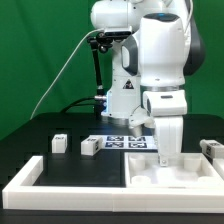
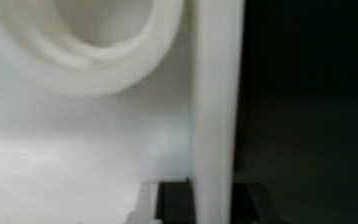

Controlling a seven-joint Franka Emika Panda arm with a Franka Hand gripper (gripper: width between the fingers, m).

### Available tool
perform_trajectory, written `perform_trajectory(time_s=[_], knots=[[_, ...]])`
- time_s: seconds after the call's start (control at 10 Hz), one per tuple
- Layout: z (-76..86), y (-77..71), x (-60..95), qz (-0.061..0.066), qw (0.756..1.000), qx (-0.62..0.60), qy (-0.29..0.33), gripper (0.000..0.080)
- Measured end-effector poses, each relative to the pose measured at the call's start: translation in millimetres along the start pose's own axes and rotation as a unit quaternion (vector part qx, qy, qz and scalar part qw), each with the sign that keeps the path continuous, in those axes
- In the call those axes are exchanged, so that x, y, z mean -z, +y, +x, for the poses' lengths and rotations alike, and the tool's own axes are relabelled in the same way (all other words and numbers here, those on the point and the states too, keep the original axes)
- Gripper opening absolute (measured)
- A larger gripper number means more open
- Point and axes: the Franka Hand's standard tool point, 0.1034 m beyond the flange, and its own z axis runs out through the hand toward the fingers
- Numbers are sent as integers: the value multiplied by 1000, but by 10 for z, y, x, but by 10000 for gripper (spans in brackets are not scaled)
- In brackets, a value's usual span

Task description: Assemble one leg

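Note:
Three small white legs with square tags lie on the black table in the exterior view: one [image 1: 60, 142], one [image 1: 89, 145], and one at the exterior view's right [image 1: 210, 148]. None is held. My gripper [image 1: 172, 156] points straight down at the large flat white panel [image 1: 146, 170]. In the wrist view my gripper [image 2: 213, 206] has its dark fingers [image 2: 174, 203] on either side of the panel's raised edge [image 2: 213, 100], pressed against it. A round white rim [image 2: 105, 60] on the panel shows close by. No leg shows in the wrist view.
The marker board [image 1: 127, 141] lies behind the panel. The long white border frame [image 1: 45, 178] runs along the front. The robot's base [image 1: 122, 95] and a black stand with cable [image 1: 96, 60] are at the back.

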Motion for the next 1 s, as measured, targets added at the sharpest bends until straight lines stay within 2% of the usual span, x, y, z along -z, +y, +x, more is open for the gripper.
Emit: perform_trajectory(time_s=[0.2,0.4,0.5,0.6,0.7,0.8,0.9,1.0], knots=[[53,9,-17,0,1000,2,1,52],[31,10,-23,-2,1000,1,2,52],[35,9,-23,-2,1000,1,2,127],[34,9,-23,-2,1000,1,2,261],[32,9,-23,-2,1000,1,2,261],[32,9,-23,-2,1000,1,2,460],[32,9,-23,-2,1000,1,2,581],[32,9,-23,-2,1000,1,2,581]])
